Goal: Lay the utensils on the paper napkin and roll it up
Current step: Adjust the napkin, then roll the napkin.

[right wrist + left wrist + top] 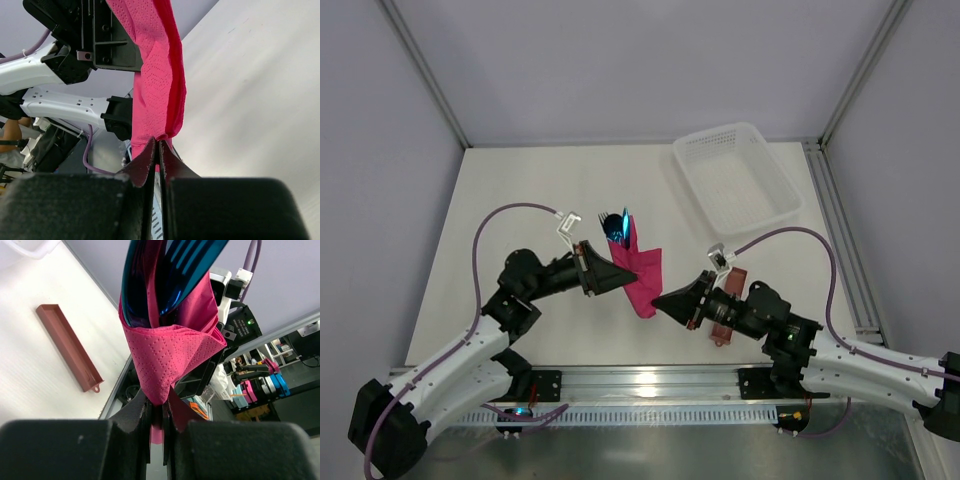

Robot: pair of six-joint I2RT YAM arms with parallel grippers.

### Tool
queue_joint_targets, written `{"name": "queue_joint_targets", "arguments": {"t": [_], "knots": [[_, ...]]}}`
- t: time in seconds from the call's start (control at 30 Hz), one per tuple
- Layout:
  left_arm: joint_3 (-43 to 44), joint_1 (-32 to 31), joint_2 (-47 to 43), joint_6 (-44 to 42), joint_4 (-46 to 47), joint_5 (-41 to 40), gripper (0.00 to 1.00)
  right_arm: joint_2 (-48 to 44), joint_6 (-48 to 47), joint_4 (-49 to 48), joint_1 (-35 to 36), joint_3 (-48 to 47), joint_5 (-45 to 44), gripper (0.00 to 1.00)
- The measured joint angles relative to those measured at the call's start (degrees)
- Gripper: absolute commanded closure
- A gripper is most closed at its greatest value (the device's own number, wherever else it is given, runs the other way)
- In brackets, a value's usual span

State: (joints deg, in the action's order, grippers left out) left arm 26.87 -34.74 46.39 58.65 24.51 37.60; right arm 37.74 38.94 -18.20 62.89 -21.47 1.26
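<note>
The left gripper (159,407) is pinching the middle of the thin magenta-pink paper napkin (170,355), its fingers pressing together on the paper. The slim blue plastic utensils (170,270), a fork among them, are sitting wrapped in the napkin's fold just beyond that gripper's tips, their heads poking out past the paper; the right gripper (157,145) is facing the left one and clamping tight on one end of the napkin, so the napkin is hanging between the two. A shallow reddish-brown oblong tray (734,279) is lying on the white desk (520,200) behind the right gripper, partly under its arm; a white mesh plastic basket (720,133) is standing well apart, beyond the right gripper.
</note>
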Motion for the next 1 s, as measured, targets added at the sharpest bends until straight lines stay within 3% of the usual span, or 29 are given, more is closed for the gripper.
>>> {"name": "queue_joint_targets", "arguments": {"t": [0.13,0.17,0.27,0.47,0.57,1.0], "knots": [[0.0,0.0,0.2,1.0,1.2,0.5,1.0,-0.3,0.0,-0.6,0.0,0.2,0.0,0.94],[0.0,0.0,0.3,1.0,1.5,0.7,1.0,-0.4,0.0,-0.5,0.0,0.2,-0.2,0.85],[0.0,0.0,0.8,1.2,1.8,1.0,1.0,-0.4,-0.2,1.2,0.0,0.0,-1.6,0.75],[0.2,0.0,1.2,-0.6,-0.9,0.7,1.0,-3.3,-1.7,19.7,0.0,-8.7,-8.4,0.64],[0.2,0.0,1.7,-1.3,-2.1,0.6,1.0,-4.1,-2.8,23.8,0.0,-13.1,-11.2,0.63],[0.2,0.0,1.4,-3.8,-6.4,-0.5,1.0,7.9,-5.9,22.3,3.8,-17.8,-11.6,0.5]]}}
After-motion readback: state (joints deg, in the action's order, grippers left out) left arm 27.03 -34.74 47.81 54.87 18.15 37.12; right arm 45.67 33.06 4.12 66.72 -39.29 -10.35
